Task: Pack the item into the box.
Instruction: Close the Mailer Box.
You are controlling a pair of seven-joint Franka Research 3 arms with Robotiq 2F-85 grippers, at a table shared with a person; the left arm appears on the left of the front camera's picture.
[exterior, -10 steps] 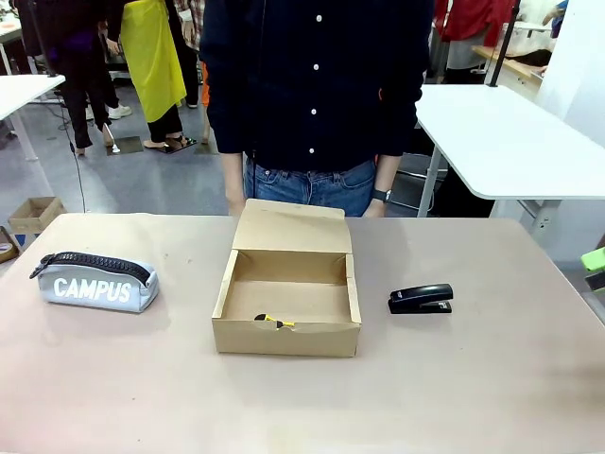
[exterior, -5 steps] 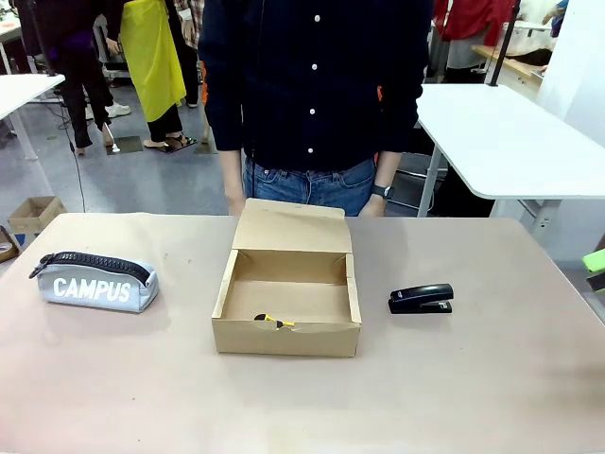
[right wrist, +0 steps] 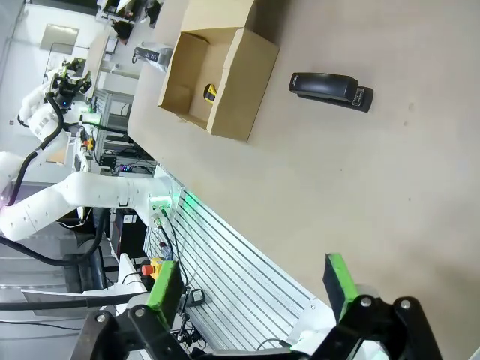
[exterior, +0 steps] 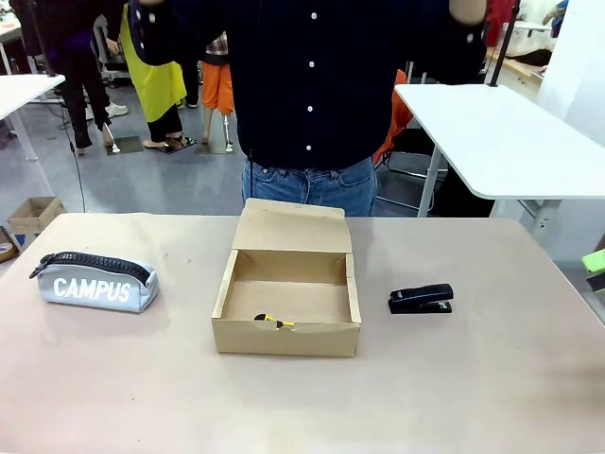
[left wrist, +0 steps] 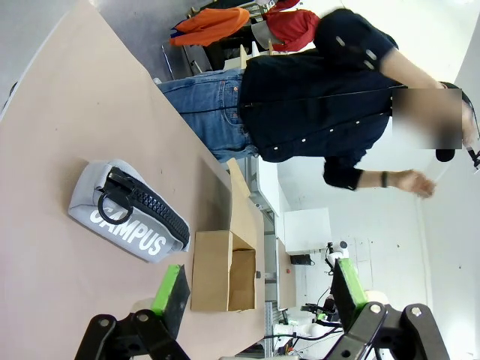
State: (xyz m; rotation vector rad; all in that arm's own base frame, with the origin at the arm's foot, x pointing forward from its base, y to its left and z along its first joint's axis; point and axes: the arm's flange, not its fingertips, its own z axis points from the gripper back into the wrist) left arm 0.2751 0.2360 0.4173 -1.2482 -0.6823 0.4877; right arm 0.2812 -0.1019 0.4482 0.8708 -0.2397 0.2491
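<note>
– What have your grippers got hold of?
– Nothing. My left gripper (left wrist: 259, 300) is spread wide with bare pads, and my right gripper (right wrist: 253, 296) gapes just as wide, also bare.
– And the knife?
– The yellow utility knife (exterior: 274, 323) is inside the cardboard box (exterior: 288, 338), which stands open. I see only a sliver through the notch in the front wall, so I think it lies flat against that wall. The black stapler (exterior: 421, 298) sits to the right of the box, the pencil case (exterior: 97, 282) well to its left
</note>
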